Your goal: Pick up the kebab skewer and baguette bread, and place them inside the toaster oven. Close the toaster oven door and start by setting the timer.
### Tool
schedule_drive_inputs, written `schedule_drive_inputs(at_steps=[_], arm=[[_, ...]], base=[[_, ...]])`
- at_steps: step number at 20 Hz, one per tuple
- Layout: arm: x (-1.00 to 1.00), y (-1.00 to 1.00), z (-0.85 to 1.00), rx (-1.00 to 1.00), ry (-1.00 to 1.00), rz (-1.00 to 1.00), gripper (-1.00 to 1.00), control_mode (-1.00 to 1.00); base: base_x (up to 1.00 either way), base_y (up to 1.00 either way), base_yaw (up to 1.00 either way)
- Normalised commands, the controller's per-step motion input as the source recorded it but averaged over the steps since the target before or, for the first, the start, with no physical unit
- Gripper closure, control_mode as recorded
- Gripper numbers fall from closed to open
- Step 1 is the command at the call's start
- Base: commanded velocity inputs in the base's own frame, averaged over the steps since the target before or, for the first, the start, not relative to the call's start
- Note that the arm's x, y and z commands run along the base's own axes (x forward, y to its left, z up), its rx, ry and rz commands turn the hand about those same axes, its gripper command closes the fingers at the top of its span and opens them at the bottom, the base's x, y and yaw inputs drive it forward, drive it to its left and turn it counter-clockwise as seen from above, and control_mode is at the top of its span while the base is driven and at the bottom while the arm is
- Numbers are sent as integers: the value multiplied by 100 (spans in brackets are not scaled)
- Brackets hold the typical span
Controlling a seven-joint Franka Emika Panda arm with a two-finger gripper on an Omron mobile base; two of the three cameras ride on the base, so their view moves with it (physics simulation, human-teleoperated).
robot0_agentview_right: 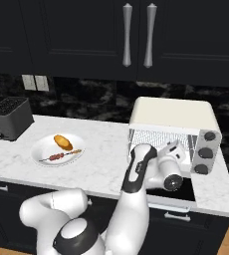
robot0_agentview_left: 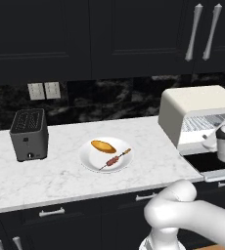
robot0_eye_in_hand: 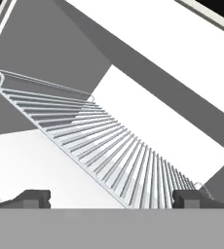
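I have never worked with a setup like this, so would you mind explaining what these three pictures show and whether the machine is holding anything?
This is a rendered kitchen with a white robot arm on a driving base. Two pictures come from cameras on that base, behind the arm to its left and right. The third looks along its two-finger gripper, which is open and holds nothing; it faces the wire rack inside the boxy cream toaster oven. The oven's dark glass door is folded down open. On the white marble counter a round white plate carries a golden baguette piece and a thin reddish-brown kebab skewer, not yet picked up. A small dark grey slot toaster stands to the left.
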Motion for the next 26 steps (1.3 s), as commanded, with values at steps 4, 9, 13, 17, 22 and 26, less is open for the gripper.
schedule_drive_inputs(at_steps=[4,9,13,17,22,26], arm=[[30,0,-4,0,0,0,-100,-100],[28,0,-10,0,3,0,-100,-100],[32,-2,-15,0,5,0,-100,-100],[25,-1,-9,0,1,0,-100,-100],[9,0,-5,0,0,0,-100,-100],[4,0,-2,0,0,0,100,-100]], base=[[0,0,0],[0,0,0],[0,0,0],[0,0,0],[0,0,0],[0,0,0]])
